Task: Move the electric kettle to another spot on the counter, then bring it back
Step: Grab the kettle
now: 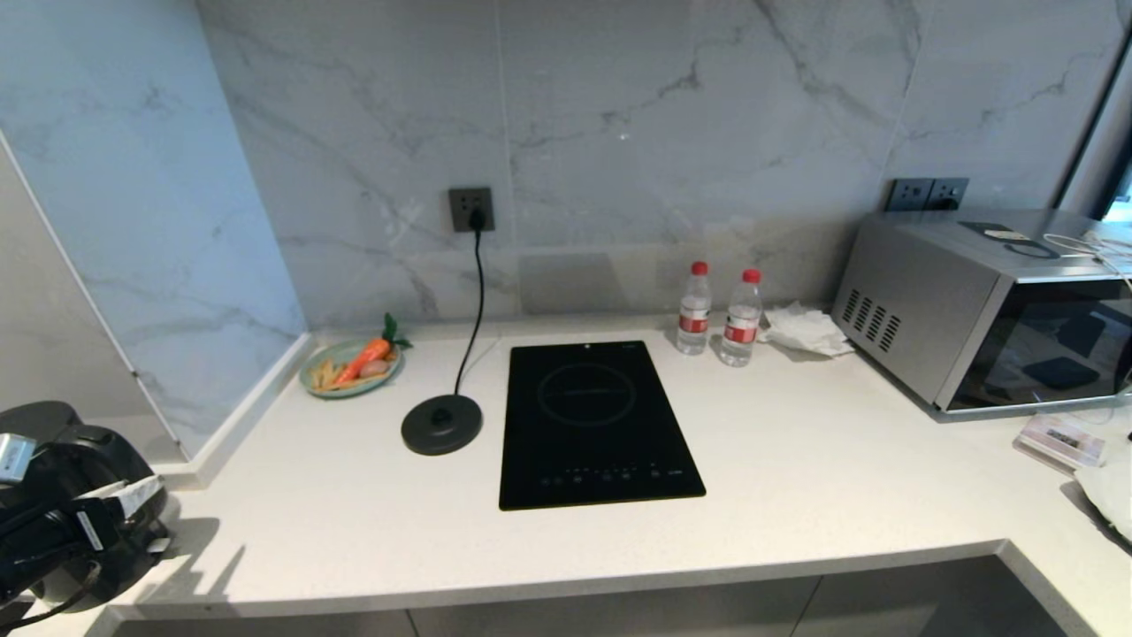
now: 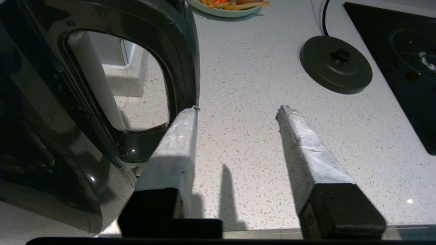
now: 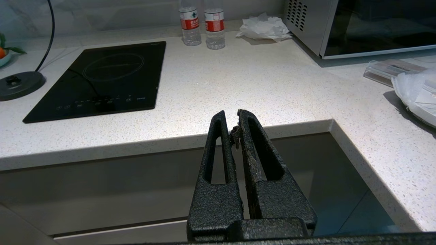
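Observation:
The glossy black electric kettle (image 2: 51, 136) stands at the far left end of the white speckled counter (image 1: 796, 460), off its base; in the head view it is the dark mass at the left edge (image 1: 44, 425). My left gripper (image 2: 238, 109) is open just beside it, with only bare counter between its tape-wrapped fingers. One finger (image 2: 177, 143) lies against the outside of the loop handle (image 2: 184, 61). My right gripper (image 3: 232, 114) is shut on nothing, parked low before the counter's front edge.
The corded round base disc (image 1: 441, 425) sits left of the black hob (image 1: 592, 420). A plate with a carrot (image 1: 352, 365) is at the back left. Two water bottles (image 1: 716, 314), crumpled tissue (image 1: 805, 329) and a microwave (image 1: 982, 310) stand at the right.

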Motion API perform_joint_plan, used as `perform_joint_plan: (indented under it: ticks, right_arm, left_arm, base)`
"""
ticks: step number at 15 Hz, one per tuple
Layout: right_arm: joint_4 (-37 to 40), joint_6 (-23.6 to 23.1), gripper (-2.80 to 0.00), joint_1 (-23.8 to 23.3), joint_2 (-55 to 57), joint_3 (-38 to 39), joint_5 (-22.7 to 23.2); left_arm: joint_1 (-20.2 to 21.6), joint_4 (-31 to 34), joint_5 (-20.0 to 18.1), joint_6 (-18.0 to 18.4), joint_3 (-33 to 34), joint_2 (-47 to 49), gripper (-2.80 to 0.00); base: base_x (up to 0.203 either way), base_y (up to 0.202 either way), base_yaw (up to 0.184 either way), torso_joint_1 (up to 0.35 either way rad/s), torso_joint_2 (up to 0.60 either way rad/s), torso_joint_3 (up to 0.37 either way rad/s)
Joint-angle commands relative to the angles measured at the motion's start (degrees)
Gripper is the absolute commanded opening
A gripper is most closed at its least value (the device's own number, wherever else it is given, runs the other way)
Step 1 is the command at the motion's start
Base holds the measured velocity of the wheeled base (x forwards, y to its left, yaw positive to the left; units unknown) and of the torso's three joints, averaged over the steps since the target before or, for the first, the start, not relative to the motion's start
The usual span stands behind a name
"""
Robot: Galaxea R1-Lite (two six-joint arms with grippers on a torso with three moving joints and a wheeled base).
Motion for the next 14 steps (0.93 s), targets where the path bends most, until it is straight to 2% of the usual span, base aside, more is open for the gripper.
perform_joint_plan:
  ticks: [1, 8, 11, 14]
  right_arm:
    - [0.0, 0.0, -2.8, 0.0, 0.0, 0.0, 0.0]
    - [0.0, 0.0, -2.8, 0.0, 0.0, 0.0, 0.0]
    - [0.0, 0.0, -2.8, 0.0, 0.0, 0.0, 0.0]
    - [0.0, 0.0, -2.8, 0.0, 0.0, 0.0, 0.0]
  left_arm:
    - [0.3, -1.5, -0.3, 0.0, 0.0, 1.8, 0.0]
    - [0.7, -6.2, -0.4, -0.4, 0.0, 3.9, 0.0]
    - [-0.2, -6.2, -0.3, -0.7, -1.7, 4.4, 0.0]
    - [-0.9, -6.3, -0.3, -2.8, -3.8, 5.2, 0.0]
  base:
    - [0.0, 0.0, 0.0, 0.0, 0.0, 0.0]
    - [0.0, 0.0, 0.0, 0.0, 0.0, 0.0]
    - [0.0, 0.0, 0.0, 0.0, 0.0, 0.0]
    - [0.0, 0.0, 0.0, 0.0, 0.0, 0.0]
